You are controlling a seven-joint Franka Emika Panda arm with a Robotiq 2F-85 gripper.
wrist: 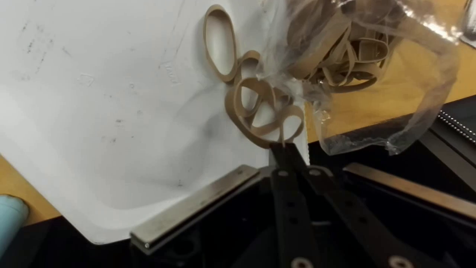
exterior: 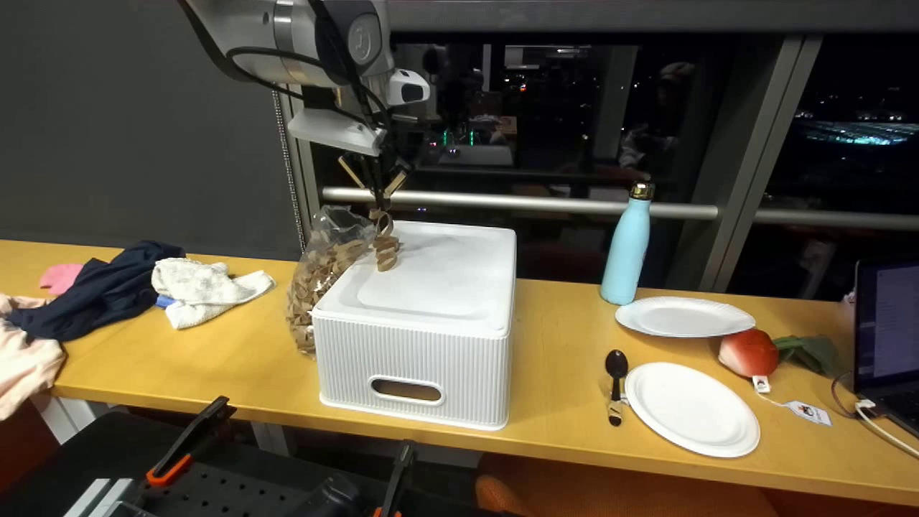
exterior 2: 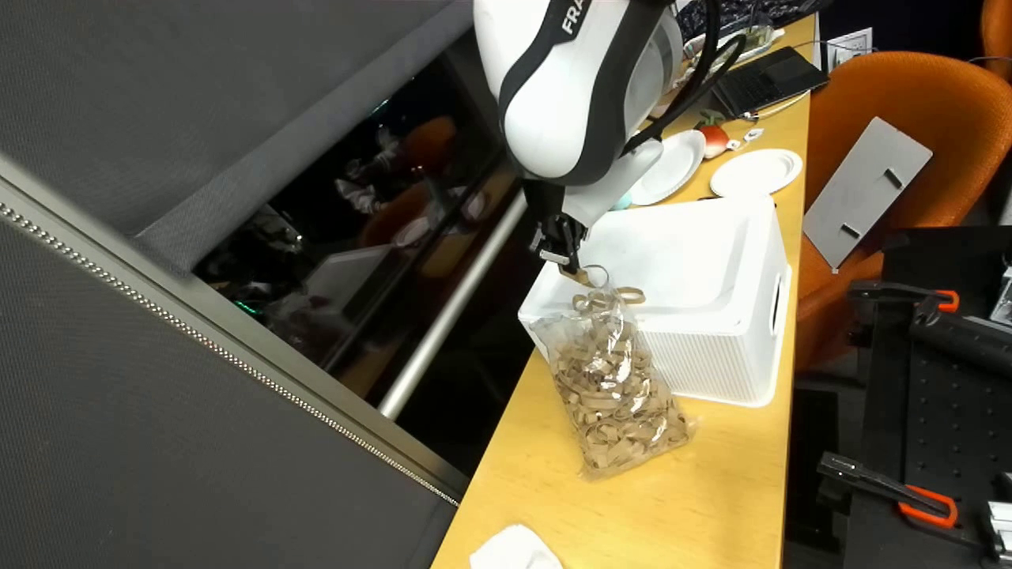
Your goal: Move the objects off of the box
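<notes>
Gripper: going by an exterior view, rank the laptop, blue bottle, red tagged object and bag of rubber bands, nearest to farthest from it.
1. Bag of rubber bands: beside the box.
2. Blue bottle: to the picture's right.
3. Red tagged object: farther right.
4. Laptop: picture's right edge.

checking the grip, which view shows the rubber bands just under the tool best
The wrist view: close up, loops of the rubber bands stand out against the white box, one pinched in the tool. Both exterior views show them smaller and less distinctly, near the box's edge.
</notes>
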